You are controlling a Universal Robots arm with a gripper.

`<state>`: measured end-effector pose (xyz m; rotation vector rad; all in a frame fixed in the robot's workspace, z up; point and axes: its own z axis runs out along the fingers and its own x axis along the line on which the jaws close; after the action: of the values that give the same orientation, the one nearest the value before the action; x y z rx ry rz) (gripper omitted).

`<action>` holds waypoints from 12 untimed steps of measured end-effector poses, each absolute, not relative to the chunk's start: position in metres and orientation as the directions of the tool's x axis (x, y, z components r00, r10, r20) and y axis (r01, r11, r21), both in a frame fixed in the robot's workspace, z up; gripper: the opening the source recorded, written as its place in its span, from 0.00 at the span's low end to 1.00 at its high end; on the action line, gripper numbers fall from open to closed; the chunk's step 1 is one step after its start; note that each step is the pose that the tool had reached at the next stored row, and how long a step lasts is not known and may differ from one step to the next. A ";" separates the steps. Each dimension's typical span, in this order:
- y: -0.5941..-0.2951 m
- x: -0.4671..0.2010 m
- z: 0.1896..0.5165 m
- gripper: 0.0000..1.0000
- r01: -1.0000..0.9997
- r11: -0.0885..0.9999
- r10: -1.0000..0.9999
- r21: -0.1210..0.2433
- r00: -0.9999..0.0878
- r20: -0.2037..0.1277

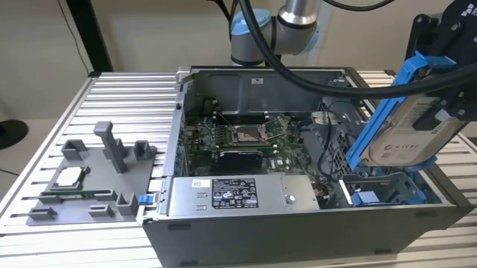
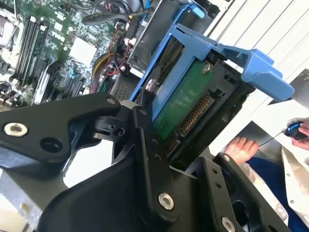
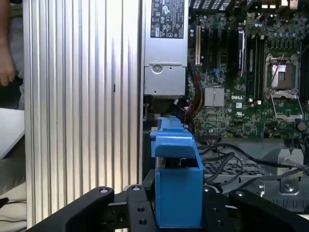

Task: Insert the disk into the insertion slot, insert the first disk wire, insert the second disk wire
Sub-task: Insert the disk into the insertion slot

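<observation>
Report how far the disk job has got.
Done: the claw holds the disk above the open case. In hand: it hangs tilted over the insertion slot, not yet seated. Left: seating it and both wires; its connector is bare in the second wrist view.

In the exterior view the gripper (image 1: pixel 447 111) is cut off by the picture's edge and covers part of the label face of the disk (image 1: pixel 406 131) it clamps. Just below the gripper, the disk hides part of the insertion slot (image 1: pixel 380 187). In the first wrist view the disk's label face is hidden, and a person's hand (image 3: pixel 6 63), well apart from the gripper, is cropped.
</observation>
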<state>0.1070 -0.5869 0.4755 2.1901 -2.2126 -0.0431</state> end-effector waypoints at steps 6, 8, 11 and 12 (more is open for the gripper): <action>-0.590 0.110 0.474 0.00 -0.999 0.006 -1.000 0.039 -0.006 0.000; -0.590 0.110 0.473 0.00 -0.999 0.004 -1.000 0.039 -0.004 0.000; -0.590 0.111 0.473 0.00 -0.999 0.003 -1.000 0.039 -0.003 0.001; -0.590 0.111 0.473 0.00 -0.999 0.003 -1.000 0.039 -0.003 0.000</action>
<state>0.1107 -0.5903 0.4733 2.1978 -2.2049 -0.0430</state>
